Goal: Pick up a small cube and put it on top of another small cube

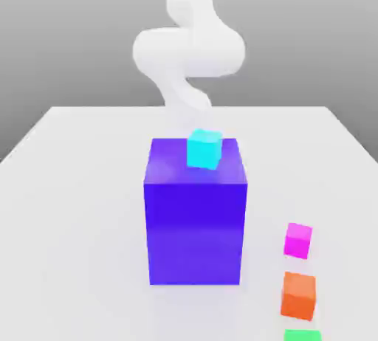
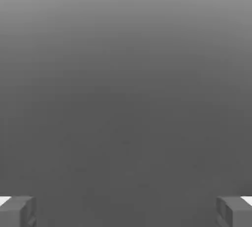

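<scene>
The small magenta-pink cube sits on the white table toward the exterior view's right, near the front and well apart from the arm. In the hand view, my gripper is open, its two grey fingertips spread wide with nothing between them and only plain grey beyond. My white arm rises behind the big blue-violet block, far from the magenta cube.
A cyan small cube rests on top of the big block. An orange small cube lies just in front of the magenta one, and a green cube lies at the front edge.
</scene>
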You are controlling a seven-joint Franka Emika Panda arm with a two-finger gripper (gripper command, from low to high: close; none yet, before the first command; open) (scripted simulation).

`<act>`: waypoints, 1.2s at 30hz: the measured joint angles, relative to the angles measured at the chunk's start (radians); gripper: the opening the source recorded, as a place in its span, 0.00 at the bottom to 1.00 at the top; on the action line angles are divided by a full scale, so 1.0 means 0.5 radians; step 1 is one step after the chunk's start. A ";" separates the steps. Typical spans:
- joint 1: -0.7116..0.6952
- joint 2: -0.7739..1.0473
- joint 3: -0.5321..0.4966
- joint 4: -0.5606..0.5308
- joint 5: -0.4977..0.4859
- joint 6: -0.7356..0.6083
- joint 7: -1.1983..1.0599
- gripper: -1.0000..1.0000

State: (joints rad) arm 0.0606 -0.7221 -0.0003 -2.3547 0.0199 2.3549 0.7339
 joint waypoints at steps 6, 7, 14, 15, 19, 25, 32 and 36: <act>0.327 0.448 0.034 -0.295 0.104 0.306 -0.368 0.50; 0.379 0.521 0.044 -0.343 0.117 0.356 -0.426 0.50; 0.685 1.033 0.183 -0.680 0.170 0.708 -0.797 0.50; 0.718 1.104 0.211 -0.728 0.163 0.758 -0.838 0.50; 0.850 1.387 0.310 -0.919 0.028 0.959 -0.929 0.50; 0.996 1.820 0.154 -0.921 -0.255 1.297 -0.795 0.50; 1.082 2.010 0.059 -0.886 -0.297 1.450 -0.758 0.00; 1.070 1.960 0.072 -0.896 -0.294 1.409 -0.762 0.00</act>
State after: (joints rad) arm 0.5954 0.2578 0.0355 -2.8025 -0.1269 3.0594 0.3530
